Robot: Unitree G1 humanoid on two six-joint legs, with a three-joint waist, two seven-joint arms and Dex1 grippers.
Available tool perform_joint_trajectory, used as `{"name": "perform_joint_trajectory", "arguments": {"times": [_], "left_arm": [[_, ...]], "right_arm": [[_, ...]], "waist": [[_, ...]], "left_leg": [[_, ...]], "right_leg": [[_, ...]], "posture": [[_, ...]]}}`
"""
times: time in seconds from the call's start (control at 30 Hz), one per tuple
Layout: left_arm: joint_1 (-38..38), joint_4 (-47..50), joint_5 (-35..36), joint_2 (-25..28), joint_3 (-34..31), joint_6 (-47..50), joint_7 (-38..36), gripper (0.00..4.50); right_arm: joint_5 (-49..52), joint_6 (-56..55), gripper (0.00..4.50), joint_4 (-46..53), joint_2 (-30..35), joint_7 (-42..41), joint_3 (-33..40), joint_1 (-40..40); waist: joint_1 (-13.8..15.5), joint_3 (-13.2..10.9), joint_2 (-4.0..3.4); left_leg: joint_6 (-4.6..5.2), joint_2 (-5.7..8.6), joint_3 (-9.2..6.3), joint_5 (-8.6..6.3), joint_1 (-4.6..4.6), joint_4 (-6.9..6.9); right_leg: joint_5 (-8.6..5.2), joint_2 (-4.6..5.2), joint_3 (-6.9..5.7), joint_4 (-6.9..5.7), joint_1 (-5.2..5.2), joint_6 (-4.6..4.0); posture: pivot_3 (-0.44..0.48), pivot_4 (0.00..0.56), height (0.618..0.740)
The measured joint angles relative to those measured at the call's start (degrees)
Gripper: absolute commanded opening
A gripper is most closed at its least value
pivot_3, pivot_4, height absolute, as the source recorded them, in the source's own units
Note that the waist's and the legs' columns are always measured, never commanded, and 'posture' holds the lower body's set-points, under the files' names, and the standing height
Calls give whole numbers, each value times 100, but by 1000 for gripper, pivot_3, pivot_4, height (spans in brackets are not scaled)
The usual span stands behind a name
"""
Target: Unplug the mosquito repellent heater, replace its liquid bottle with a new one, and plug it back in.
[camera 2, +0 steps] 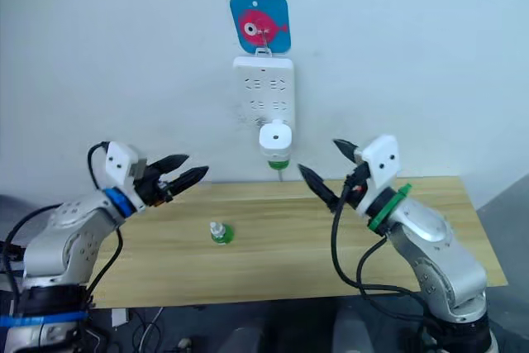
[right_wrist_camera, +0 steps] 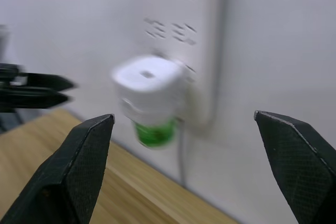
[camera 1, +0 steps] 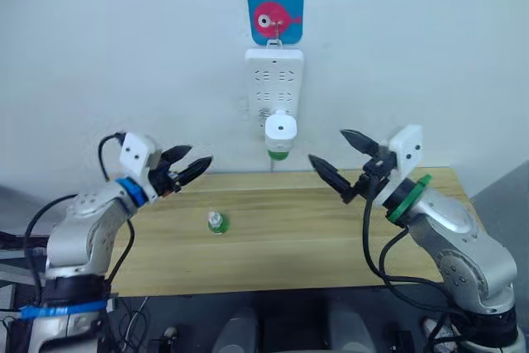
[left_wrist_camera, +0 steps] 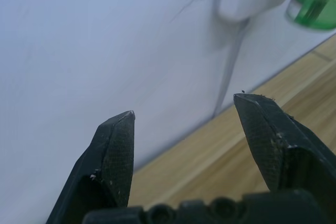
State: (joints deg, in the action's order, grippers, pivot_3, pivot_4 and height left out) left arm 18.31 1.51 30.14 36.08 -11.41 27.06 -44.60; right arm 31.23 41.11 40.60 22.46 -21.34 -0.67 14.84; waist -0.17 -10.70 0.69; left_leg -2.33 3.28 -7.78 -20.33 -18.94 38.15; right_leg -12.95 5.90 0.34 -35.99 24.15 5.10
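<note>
The white mosquito repellent heater (camera 1: pixel 280 130) is plugged into the lower part of a white power strip (camera 1: pixel 274 80) on the wall, with a green liquid bottle (camera 1: pixel 278 154) screwed in beneath it. A second small green bottle (camera 1: pixel 217 221) stands on the wooden table (camera 1: pixel 289 245). My left gripper (camera 1: pixel 191 166) hovers open above the table's back left, left of the heater. To the heater's right, a little lower, my right gripper (camera 1: pixel 340 155) is wide open and points toward it. The right wrist view has the heater (right_wrist_camera: pixel 148 88) left of centre between the fingers.
A blue hook plate with a pink fish (camera 1: pixel 275 14) holds the power strip on the white wall. The strip's cable (camera 1: pixel 272 163) drops behind the table's back edge.
</note>
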Motion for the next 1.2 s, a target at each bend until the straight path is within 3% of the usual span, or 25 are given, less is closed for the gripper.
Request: {"name": "perform_joint_trajectory", "arguments": {"times": [0.33, 0.53, 0.87, 1.03, 1.2], "left_arm": [[1384, -827, -301, -669, 787, -186, -326, 3343], [1998, -1432, -544, -973, 884, -601, -380, 3343], [2460, -2256, -817, -1095, 897, -1096, -707, 3343], [2672, -2503, -989, -1177, 1081, -1293, -1048, 3343], [2756, -2538, -1028, -1292, 1336, -1302, -1519, 3343]], "right_arm": [[77, 350, 4500, -54, -47, 153, -184, 371], [-73, 309, 4500, -69, -78, 270, -209, 360], [-102, 304, 4500, -52, -118, 398, -244, 196], [-139, 297, 4500, -53, -122, 434, -243, 28], [-281, 257, 4500, -107, -89, 461, -236, -209]], "waist": [[1, -38, 16], [-35, -40, 17], [-27, -51, 21], [-16, -54, 18], [-29, -60, 16]], "left_leg": [[1, 4, 3, -1, -14, 8], [1, 4, 4, -1, -14, 6], [1, 5, -1, 0, -19, 24], [1, 9, -31, -1, -85, 71], [0, 14, -45, 0, -93, 73]], "right_leg": [[0, 6, -6, 1, 6, 1], [0, 6, -6, 2, 11, 1], [1, 6, -17, -2, 3, 1], [2, 10, -74, -1, 21, 1], [2, 16, -89, -2, 20, 0]], "posture": [[31, 222, 740], [12, 222, 740], [7, 225, 740], [7, 225, 740], [4, 232, 740]]}}
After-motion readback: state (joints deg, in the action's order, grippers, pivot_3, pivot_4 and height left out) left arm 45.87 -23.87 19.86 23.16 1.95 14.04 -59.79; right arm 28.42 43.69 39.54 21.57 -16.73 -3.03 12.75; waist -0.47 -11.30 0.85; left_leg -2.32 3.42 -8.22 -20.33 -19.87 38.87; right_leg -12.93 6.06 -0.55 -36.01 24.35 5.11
